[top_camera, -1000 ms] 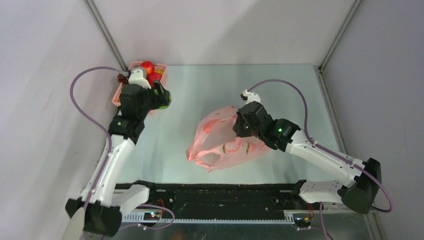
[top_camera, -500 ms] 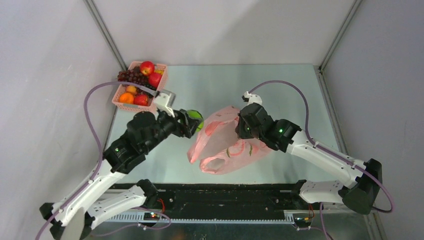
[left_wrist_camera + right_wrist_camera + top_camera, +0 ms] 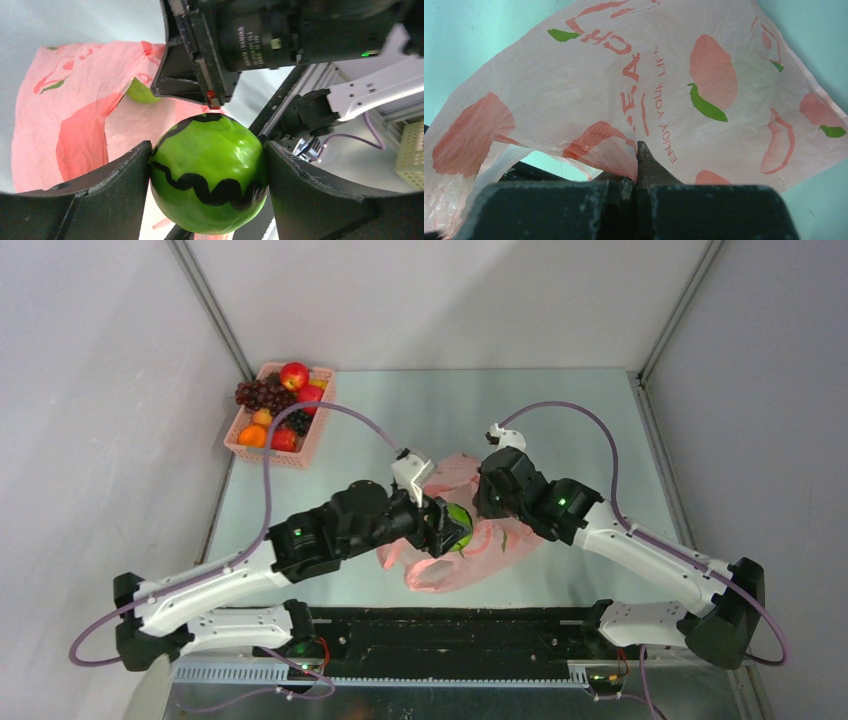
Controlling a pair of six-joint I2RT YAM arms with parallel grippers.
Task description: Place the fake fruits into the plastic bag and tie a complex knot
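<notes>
One step underway: left gripper point(image 3: 450, 529) clamps striped green fruit point(image 3: 207, 172) over plastic bag point(image 3: 724, 60).
Bag edge: right gripper point(image 3: 638, 172) pinches it.
Next: lower — release inside.

Plastic bag point(image 3: 480, 555): thin translucent pink film, peach prints with green leaves, red lettering. It lies crumpled at centre of the overhead frame, with a fold pinched in the closed right gripper point(image 3: 636, 167).

Small green fruit point(image 3: 140, 93): sits among the bag's folds, upper left of the left wrist view.

Striped green fruit point(image 3: 207, 175): glossy, with a black wavy band. Clamped between the fingers of the left gripper point(image 3: 206, 155), over the bag.

Other fruits, bunched at upper left of the overhead frame: red apples point(image 3: 294, 374), dark grape bunch point(image 3: 262, 393), oranges point(image 3: 252, 435).
</notes>
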